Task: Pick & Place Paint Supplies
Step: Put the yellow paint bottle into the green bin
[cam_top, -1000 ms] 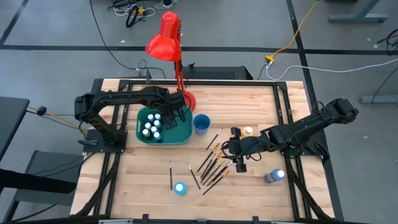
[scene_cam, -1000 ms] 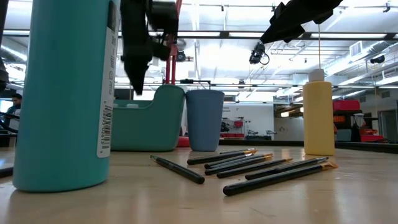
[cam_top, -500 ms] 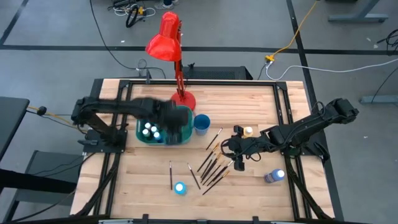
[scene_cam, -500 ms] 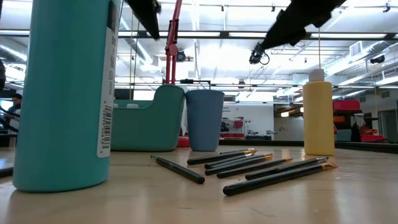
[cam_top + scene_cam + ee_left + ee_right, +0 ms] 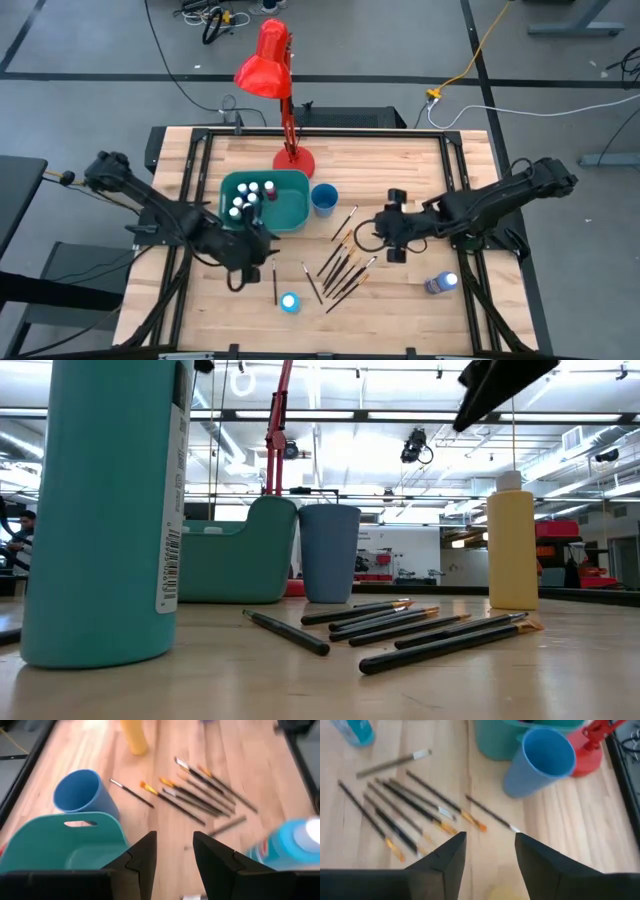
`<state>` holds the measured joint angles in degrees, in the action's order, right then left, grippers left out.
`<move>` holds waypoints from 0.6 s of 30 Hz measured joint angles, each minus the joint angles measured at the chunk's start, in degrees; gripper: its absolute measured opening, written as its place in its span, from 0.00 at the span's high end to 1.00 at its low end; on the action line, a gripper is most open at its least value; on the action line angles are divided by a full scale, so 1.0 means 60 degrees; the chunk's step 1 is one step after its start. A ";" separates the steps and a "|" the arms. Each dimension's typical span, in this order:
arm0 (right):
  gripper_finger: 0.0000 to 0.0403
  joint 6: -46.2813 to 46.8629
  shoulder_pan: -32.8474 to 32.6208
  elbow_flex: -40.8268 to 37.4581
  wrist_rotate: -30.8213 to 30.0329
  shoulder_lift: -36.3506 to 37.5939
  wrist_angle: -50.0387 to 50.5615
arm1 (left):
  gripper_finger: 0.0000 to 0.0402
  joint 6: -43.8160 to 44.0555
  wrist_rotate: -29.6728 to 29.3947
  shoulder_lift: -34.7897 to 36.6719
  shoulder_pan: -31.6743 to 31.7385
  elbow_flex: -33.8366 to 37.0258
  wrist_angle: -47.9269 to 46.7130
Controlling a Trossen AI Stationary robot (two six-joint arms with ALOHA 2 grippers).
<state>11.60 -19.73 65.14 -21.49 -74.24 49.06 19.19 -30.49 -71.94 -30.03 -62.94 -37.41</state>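
Observation:
Several white-capped paint bottles [image 5: 247,198] stand in the teal bin [image 5: 290,205]. A light-blue bottle [image 5: 289,302] stands near the front edge and another bottle [image 5: 440,283] at the right. The tall yellow bottle [image 5: 512,540] stands by my right gripper, which hides it in the high view. Several dark-handled brushes [image 5: 340,265] lie flat on the table, also in the left wrist view [image 5: 200,795]. My left gripper [image 5: 262,246] is open and empty, above the table just in front of the bin. My right gripper [image 5: 380,232] is open and empty, right of the brushes and above them [image 5: 410,805].
A blue cup [image 5: 324,198] stands right of the bin. A red desk lamp [image 5: 290,155] stands behind the bin. Two single brushes [image 5: 274,280] lie near the light-blue bottle. Black rails [image 5: 455,160] frame the wooden table.
My left gripper has left the place over the bin and swung toward the table's near edge, and is now in front of the bin. My right gripper has drawn up and a little toward the far right, away from the brushes. The objects have stayed put.

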 joint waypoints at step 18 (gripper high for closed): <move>0.33 0.1887 0.1851 -0.0275 0.0113 -0.0010 0.3209 | 0.66 0.0246 -0.0490 0.1045 0.0045 0.2446 0.3668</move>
<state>22.92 -8.62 63.49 -20.81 -74.30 68.32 20.67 -33.43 -65.67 -29.76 -48.27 -15.41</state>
